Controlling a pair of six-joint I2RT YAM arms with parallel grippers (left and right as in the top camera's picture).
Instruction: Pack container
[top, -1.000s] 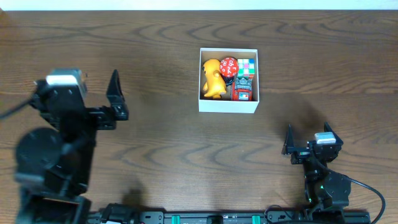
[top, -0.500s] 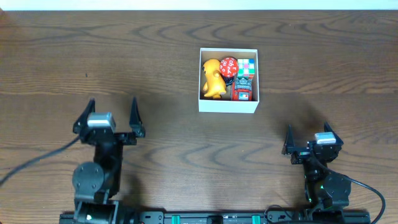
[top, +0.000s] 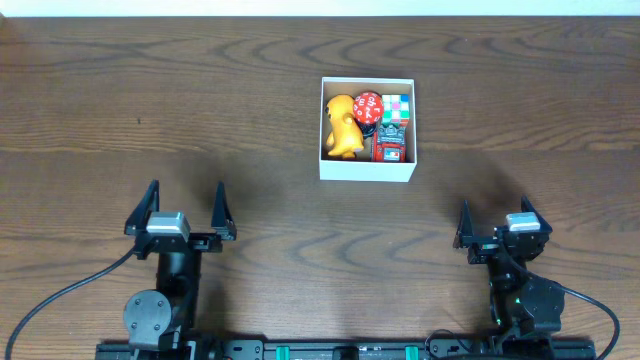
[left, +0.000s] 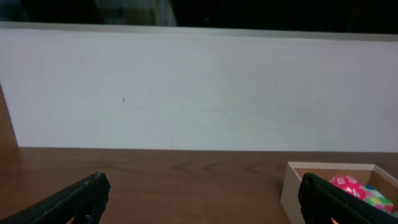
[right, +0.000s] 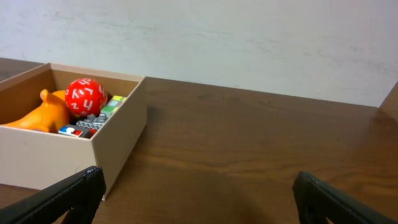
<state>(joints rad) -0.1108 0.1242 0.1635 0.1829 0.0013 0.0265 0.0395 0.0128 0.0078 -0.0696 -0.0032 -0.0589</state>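
The container (top: 366, 171) is a square white-walled box at the table's middle back. It holds a yellow toy animal (top: 341, 127), a red numbered ball (top: 368, 106), a colour cube (top: 397, 106) and a small red and grey toy (top: 391, 145). It also shows in the right wrist view (right: 118, 155) and at the right edge of the left wrist view (left: 292, 190). My left gripper (top: 183, 207) is open and empty at the front left. My right gripper (top: 497, 220) is open and empty at the front right. Both are well apart from the container.
A white wall (left: 199, 93) runs along the table's far edge. Brown wood table (top: 250, 90) surrounds the container on all sides. The arm bases and cables sit at the front edge.
My left arm has swung back from the left side and folded down to the front left, with its open gripper now pointing at the far wall. The right arm has not moved.
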